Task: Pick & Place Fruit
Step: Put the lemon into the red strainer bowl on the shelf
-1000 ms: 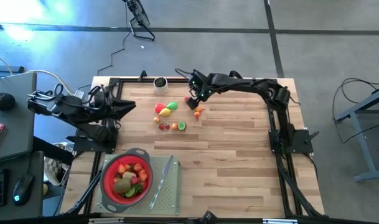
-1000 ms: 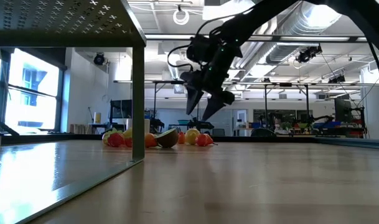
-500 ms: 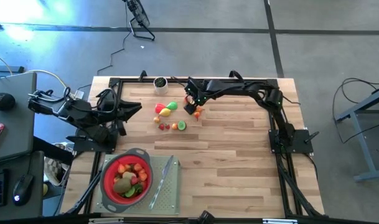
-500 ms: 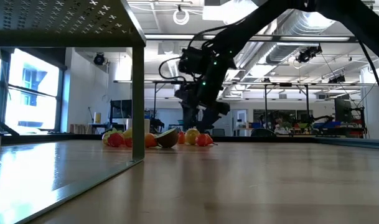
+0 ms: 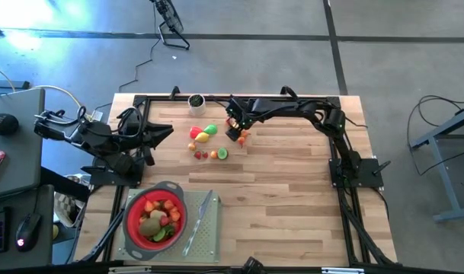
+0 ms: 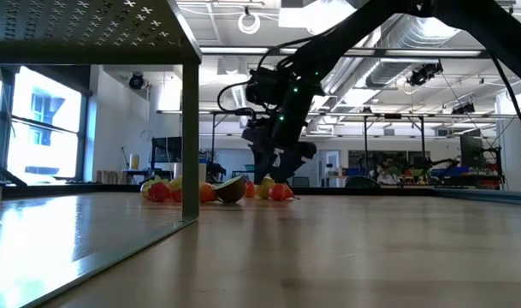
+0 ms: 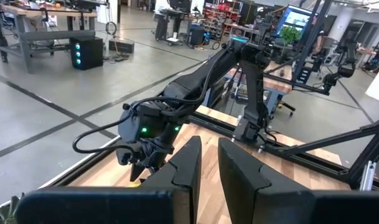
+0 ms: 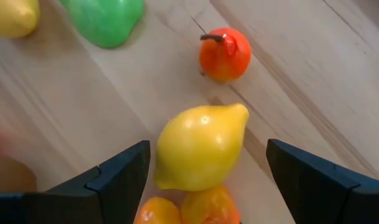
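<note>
A yellow lemon-shaped fruit [image 8: 198, 148] lies on the wooden table, touching two orange fruits [image 8: 189, 210] on its near side. My right gripper [image 8: 208, 147] is open above it and slants down, with one finger on each side of the lemon and a little clear of it. In the high view this gripper [image 5: 235, 132] is at the table's far middle. A small red-orange fruit with a stem [image 8: 224, 55] lies just beyond. More fruit [image 5: 204, 135] lies to the left. My left gripper [image 5: 168, 131] hangs level over the far left, slightly open and empty [image 7: 209, 168].
A red strainer with a grey rim [image 5: 129, 221] holds several fruits at the near left and stands on a raised grey metal stand. A slim knife [image 5: 201, 217] lies on the stand. A small white pot with a dark plant [image 5: 195, 100] stands at the far edge. The table's right half is bare wood.
My right gripper has come down toward the orange and yellow fruits at the far middle and rolled a little. Its fingers have stayed apart.
</note>
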Controlling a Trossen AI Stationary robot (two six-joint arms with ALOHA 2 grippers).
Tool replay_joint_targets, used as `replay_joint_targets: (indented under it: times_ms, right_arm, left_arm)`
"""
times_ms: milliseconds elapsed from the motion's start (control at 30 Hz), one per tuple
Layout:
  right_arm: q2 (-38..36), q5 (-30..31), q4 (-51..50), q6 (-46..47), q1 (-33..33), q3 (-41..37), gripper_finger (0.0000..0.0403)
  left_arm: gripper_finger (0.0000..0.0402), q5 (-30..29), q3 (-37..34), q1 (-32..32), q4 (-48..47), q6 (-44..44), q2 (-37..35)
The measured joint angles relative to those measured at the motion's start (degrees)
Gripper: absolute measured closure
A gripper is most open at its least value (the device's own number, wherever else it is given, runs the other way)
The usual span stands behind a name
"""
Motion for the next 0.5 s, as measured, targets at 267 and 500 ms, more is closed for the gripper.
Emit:
replay_joint_targets:
  times_ms: [267, 500]
  right_arm:
    - [0.0, 1.1, -0.5, -3.6, 0.1, 0.0, 0.0089]
    - [0.0, -0.6, -0.5, -7.9, 0.1, 0.0, 0.0089]
  left_arm:
    - [0.0350, -0.1, 0.0, 0.0, 0.0, 0.3, 0.0]
    - [0.0350, -0.1, 0.0, 0.0, 0.0, 0.4, 0.0]
